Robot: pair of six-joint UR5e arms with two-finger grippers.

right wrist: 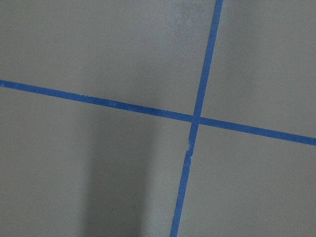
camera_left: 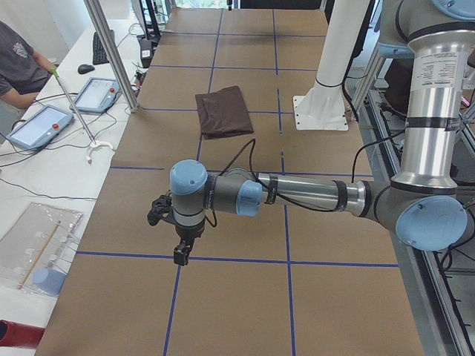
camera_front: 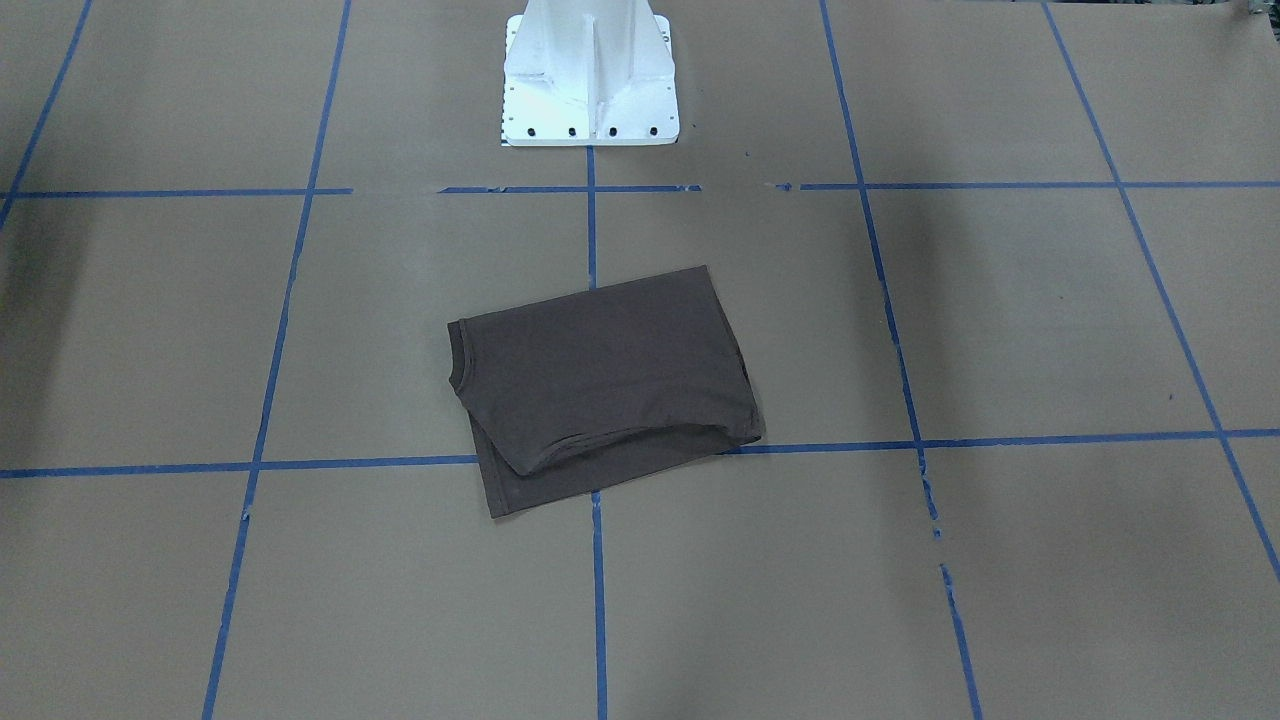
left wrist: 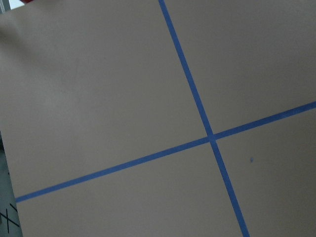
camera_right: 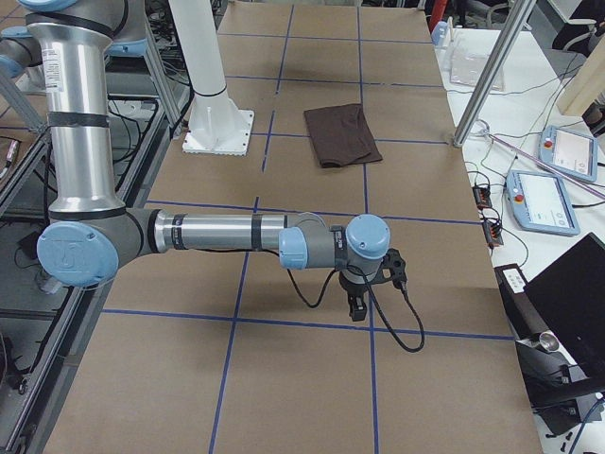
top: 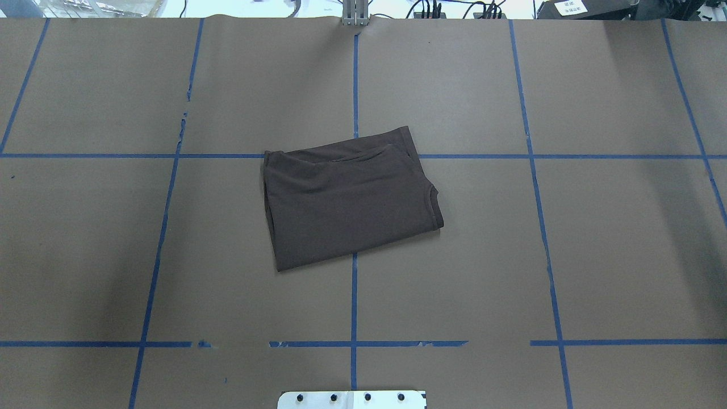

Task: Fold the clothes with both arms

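The clothes are one dark brown T-shirt (camera_front: 600,390), folded into a slightly skewed rectangle on the brown paper table, in front of the robot's base. It also shows as the T-shirt (top: 346,199) from overhead and as the T-shirt (camera_left: 223,111) far up the table. Neither arm appears in the overhead or front views. The left gripper (camera_left: 180,256) hangs over the table's left end, far from the shirt. Over the right end, equally far away, hangs the right gripper (camera_right: 357,310). I cannot tell whether either is open or shut. Both wrist views hold only paper and crossing blue tape.
The white pedestal base (camera_front: 588,80) stands behind the shirt. Blue tape lines (top: 354,301) divide the table into squares. Beside the table are a metal post (camera_left: 111,52), touch-screen pendants (camera_left: 41,126), cables, and a seated person (camera_left: 18,63).
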